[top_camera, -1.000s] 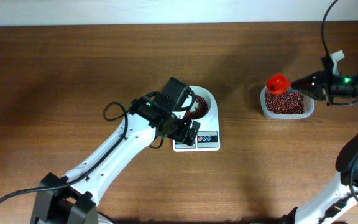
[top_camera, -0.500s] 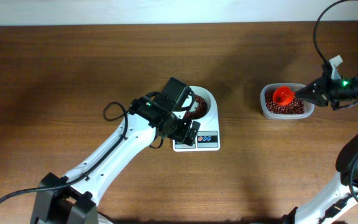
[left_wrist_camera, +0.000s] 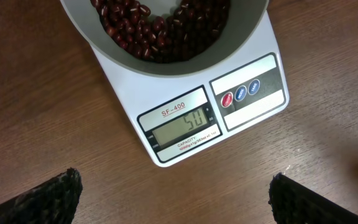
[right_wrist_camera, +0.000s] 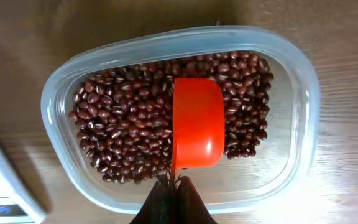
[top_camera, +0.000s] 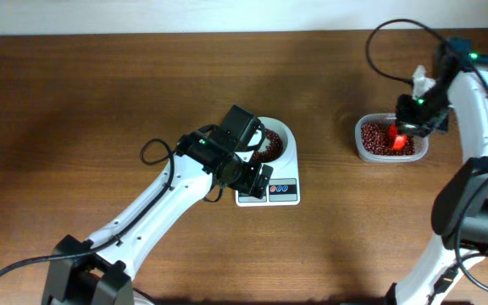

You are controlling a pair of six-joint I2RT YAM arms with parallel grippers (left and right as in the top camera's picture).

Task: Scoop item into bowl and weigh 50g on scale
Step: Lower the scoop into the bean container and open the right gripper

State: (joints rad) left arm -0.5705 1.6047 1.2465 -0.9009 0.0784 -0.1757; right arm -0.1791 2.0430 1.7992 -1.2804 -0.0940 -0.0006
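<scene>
The white bowl [top_camera: 271,146] sits on the white scale [top_camera: 279,185] and holds dark red beans [left_wrist_camera: 166,28]. In the left wrist view the bowl [left_wrist_camera: 166,65] rests on the scale [left_wrist_camera: 253,115], whose display reads 50. My left gripper [left_wrist_camera: 176,199] is open and empty over bare table just in front of the scale. My right gripper [right_wrist_camera: 174,193] is shut on the handle of a red scoop [right_wrist_camera: 196,121], which lies mouth-down over the beans [right_wrist_camera: 123,130] in the clear tub [right_wrist_camera: 303,118]. The scoop [top_camera: 399,135] also shows in the overhead view.
The clear plastic tub [top_camera: 360,151] of beans stands at the right, well apart from the scale. My left arm [top_camera: 168,199] crosses the table middle from the front. A corner of the scale shows at the right wrist view's lower left [right_wrist_camera: 2,193].
My right arm swung round over the tub and tipped the red scoop from above the tub's left corner down mouth-first onto the beans. My left arm, bowl and scale stayed still.
</scene>
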